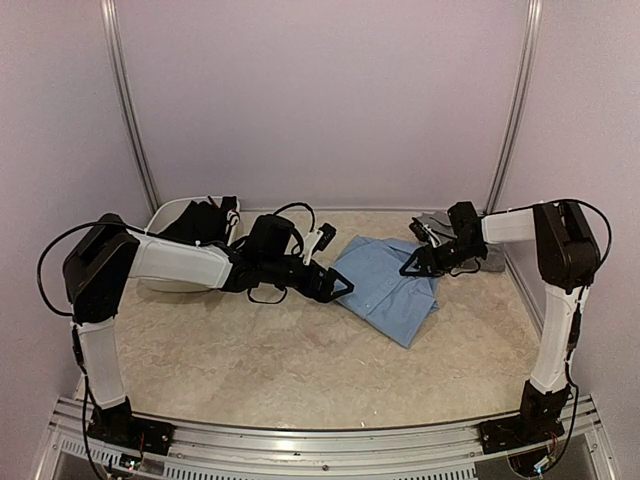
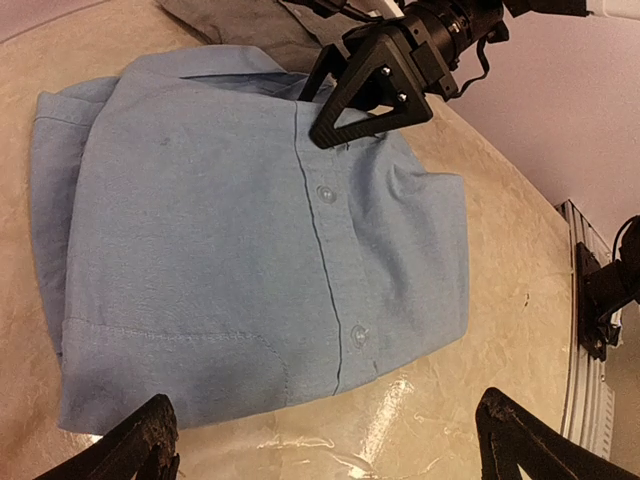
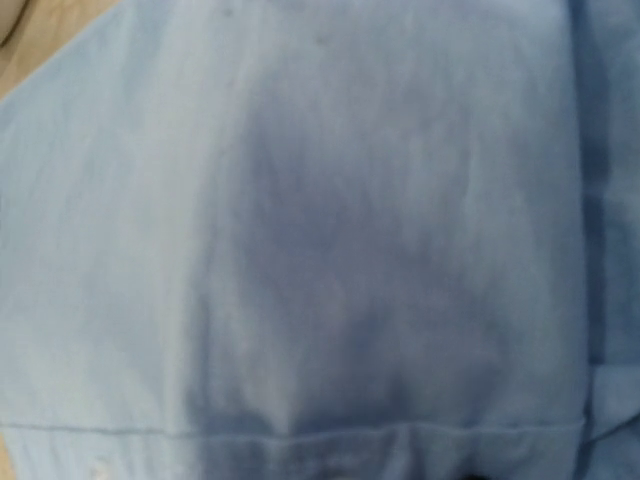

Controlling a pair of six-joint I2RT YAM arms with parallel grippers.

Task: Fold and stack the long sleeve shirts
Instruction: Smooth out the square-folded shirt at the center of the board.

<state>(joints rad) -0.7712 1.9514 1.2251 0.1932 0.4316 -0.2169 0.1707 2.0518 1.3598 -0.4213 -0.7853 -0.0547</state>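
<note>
Beige marbled surface (image 1: 300,365) is carrying a folded light blue shirt (image 1: 385,285), lying buttons-up right of centre. Just beside its left edge the left gripper (image 2: 325,420) is hovering, fingers (image 2: 135,448) standing wide apart on nothing. At the collar end the right gripper (image 1: 418,262) is sitting low on the cloth; its own camera is showing only blurred blue fabric, and those fingers are still closing, not yet clamping. Behind, a grey shirt (image 2: 245,20) is peeking out, mostly cut off. Far left, a black shirt (image 1: 205,220) is lying in the white tub (image 1: 160,215), half hidden by the left arm
</note>
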